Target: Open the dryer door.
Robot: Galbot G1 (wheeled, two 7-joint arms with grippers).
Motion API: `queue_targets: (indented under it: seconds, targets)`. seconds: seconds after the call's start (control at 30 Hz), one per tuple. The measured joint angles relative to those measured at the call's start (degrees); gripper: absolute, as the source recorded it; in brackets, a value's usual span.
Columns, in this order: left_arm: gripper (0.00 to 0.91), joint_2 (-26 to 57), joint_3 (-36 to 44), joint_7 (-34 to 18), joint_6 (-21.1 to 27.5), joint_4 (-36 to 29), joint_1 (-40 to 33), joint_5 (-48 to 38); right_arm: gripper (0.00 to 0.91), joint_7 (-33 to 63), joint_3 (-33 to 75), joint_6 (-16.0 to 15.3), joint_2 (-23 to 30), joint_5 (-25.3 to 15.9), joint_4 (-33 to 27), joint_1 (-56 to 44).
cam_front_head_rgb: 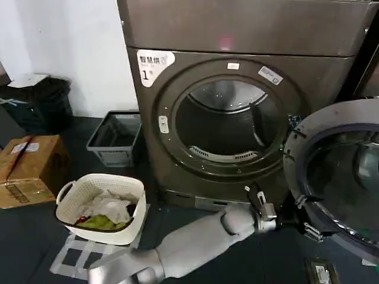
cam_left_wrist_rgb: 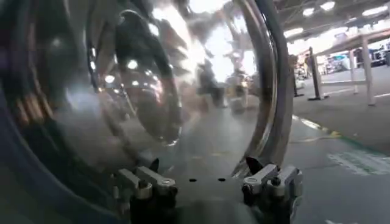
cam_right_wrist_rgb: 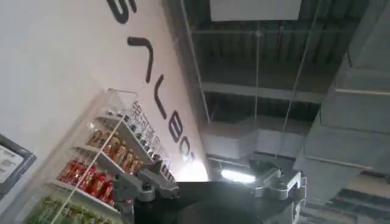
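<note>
The bronze-grey dryer with its white "1" sticker stands ahead, its round drum opening uncovered. The dryer door is swung out to the right, its dark inner side and glass facing me. My left arm reaches low across the floor. Its gripper is at the door's lower left rim. In the left wrist view this gripper is open, nothing between its fingers, with the door's glass and chrome rim close in front. My right gripper is open, aimed up at the ceiling.
A white laundry basket holding clothes sits on the floor at the left front. Behind it are a grey crate, a cardboard box and a black bin. A dark neighbouring machine stands at the right.
</note>
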Motion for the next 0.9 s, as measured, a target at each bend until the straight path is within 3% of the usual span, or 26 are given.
queue_targets:
  seconds: [0.43, 0.9]
  targets:
    - [0.907, 0.00, -1.74, -1.05, -1.87, -0.51, 1.20, 0.13, 0.907, -0.34, 0.37, 0.16, -0.23, 0.22, -0.37, -0.71]
    - [0.907, -0.01, -1.95, -2.11, -2.54, -7.74, 2.39, -0.71, 0.907, -0.78, -1.91, 0.21, -1.99, -0.33, -0.80, 0.85]
